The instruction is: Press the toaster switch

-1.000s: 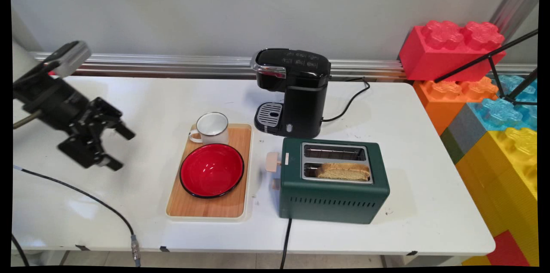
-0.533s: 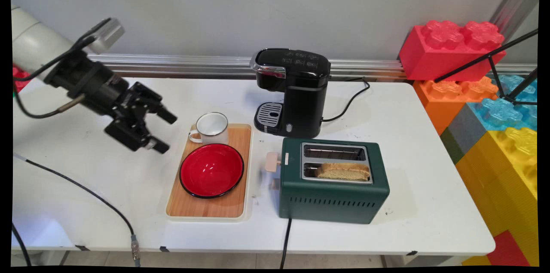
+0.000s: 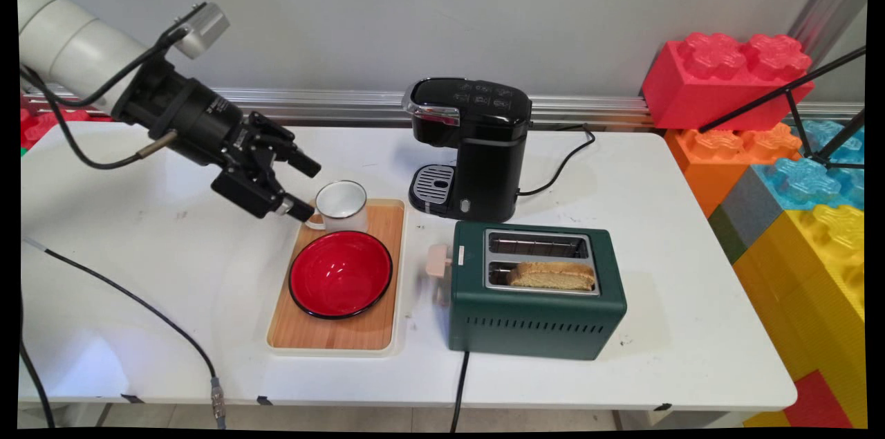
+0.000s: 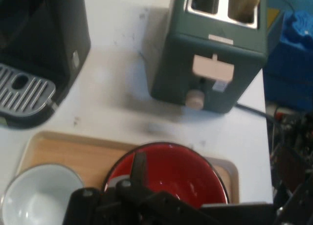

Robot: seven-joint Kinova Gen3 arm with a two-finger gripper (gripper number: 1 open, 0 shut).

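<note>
Closest to the gripper (image 3: 311, 191): a white enamel mug (image 3: 342, 206), upright and empty, on the far left corner of the wooden tray (image 3: 332, 339). Claw spread wide, gripping nothing. Lower finger level with the mug's handle at the tray's left edge in the main view. Cannot tell whether touching or just short of it.

Came in over the last second from well to the left of the tray, low over the table, climbing and swinging right. Now hangs slanted down at the tray's far left corner. Closed nearly all the gap to the mug, with the claw no narrower than before.

On the tray's near half, just in front of the mug: a red bowl (image 3: 340, 273), empty. From the hand view, mug low to one side and bowl dead ahead between the fingers.

Beyond the tray's far right corner: a black coffee machine (image 3: 477, 148). Right of the tray: a green toaster (image 3: 536, 301), its lever (image 3: 437, 261) facing the tray, with a bread slice (image 3: 553, 276) in the nearer slot. None of these shifted.
</note>
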